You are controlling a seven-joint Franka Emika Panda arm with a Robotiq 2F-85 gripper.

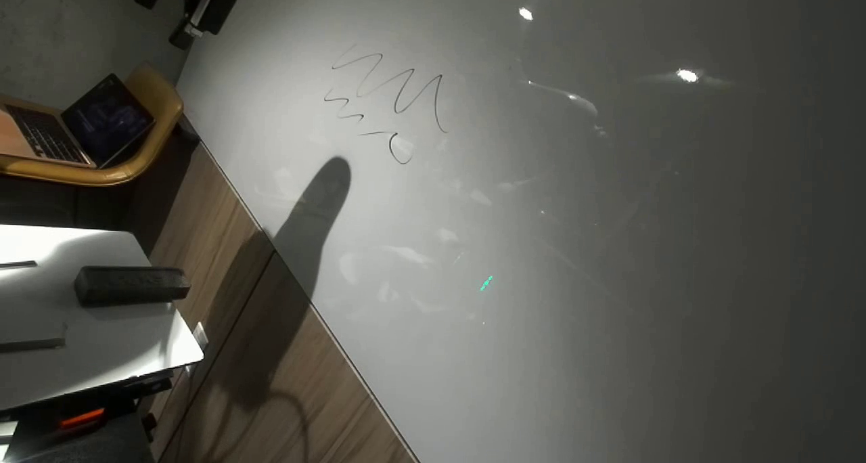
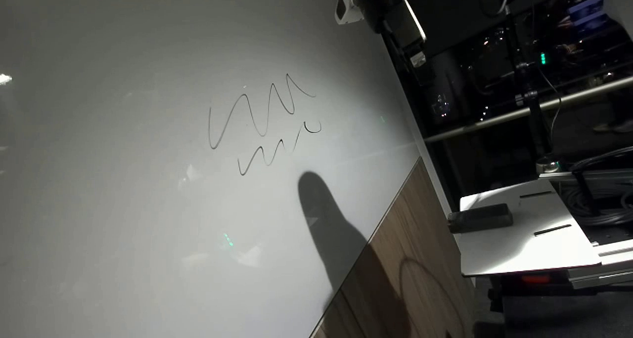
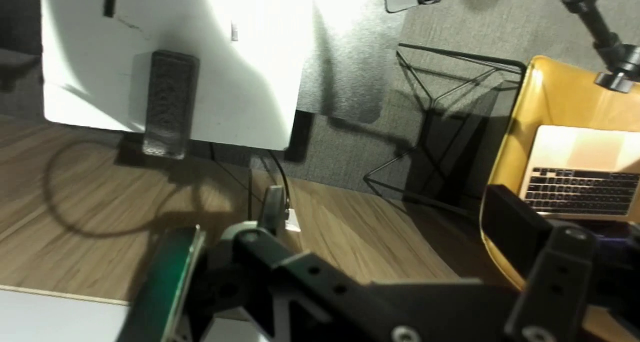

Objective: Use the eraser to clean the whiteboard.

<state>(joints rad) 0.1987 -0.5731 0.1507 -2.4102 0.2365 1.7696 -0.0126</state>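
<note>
The eraser (image 1: 132,285) is a dark oblong block lying flat on the small white tabletop (image 1: 101,365), with one end past the edge. It also shows in an exterior view (image 2: 480,218) and in the wrist view (image 3: 171,102). The whiteboard (image 1: 575,212) is large, glossy and grey-white; it also shows in an exterior view (image 2: 148,204). It bears thin dark scribbles (image 1: 436,104), also seen in an exterior view (image 2: 269,101). My gripper (image 3: 395,217) is open with nothing between its fingers, away from the eraser. It shows at the upper left in an exterior view (image 1: 164,21).
A yellow chair (image 3: 555,92) holds an open laptop (image 3: 580,182). A wood panel (image 1: 338,395) runs below the whiteboard, and a dark shadow falls across both. A black jointed stand (image 3: 585,12) reaches over the chair. A cable (image 3: 282,174) hangs near the tabletop's edge.
</note>
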